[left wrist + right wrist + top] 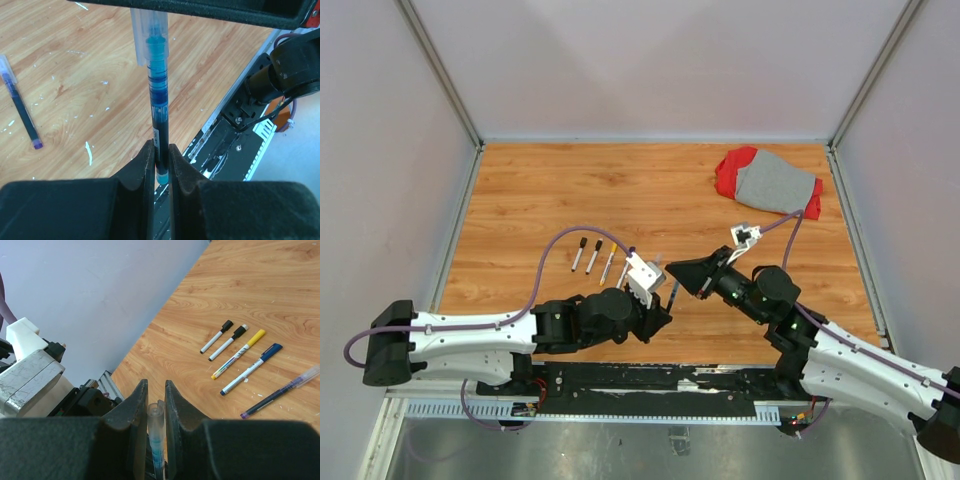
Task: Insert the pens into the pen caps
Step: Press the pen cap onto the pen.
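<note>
The orange-brown wooden desk (75, 65) is looking smooth and faintly glossy, with white scuffs. The glossy plastic blue pen (160, 110) and its translucent plastic cap (148, 35) are catching light; the left end effector (160, 154) is showing matt black fingers (144, 167).

I've got the blue-ink pen (160, 115) pinched at its lower end in my left gripper (161, 147), its tip inside the clear cap (155, 416) that my right gripper (155, 390) clamps. On the wood, in a row: two black-capped pens (216, 336), yellow-capped pen (238, 354), blue-capped pen (251, 369), purple pen (280, 392).
</note>
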